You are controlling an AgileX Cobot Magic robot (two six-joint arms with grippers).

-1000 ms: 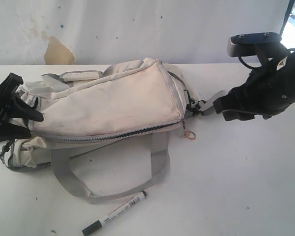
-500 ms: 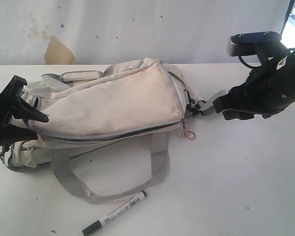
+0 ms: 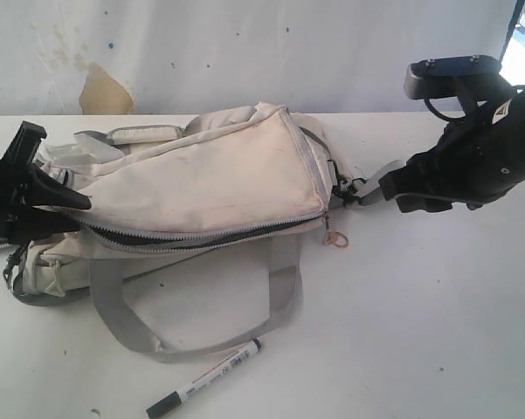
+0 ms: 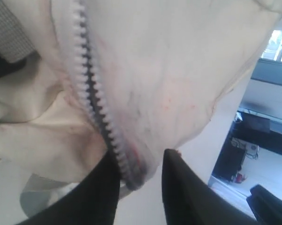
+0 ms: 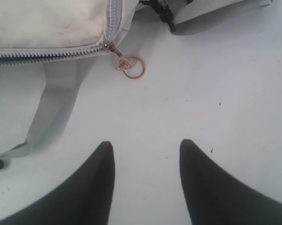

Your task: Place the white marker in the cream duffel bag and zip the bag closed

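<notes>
The left fingers [image 4: 174,176] had just closed on the bag's [image 3: 210,175] zip edge [image 4: 101,117], gaping its mouth wider for the marker [image 3: 205,380], which lay on the surface [image 3: 419,305] in front of the bag, while the right fingers [image 5: 101,173] hung open beside the bag.

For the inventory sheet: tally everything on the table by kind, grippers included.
cream duffel bag: 1
white marker: 1
grippers: 2 (left gripper, right gripper)
Total: 4
</notes>
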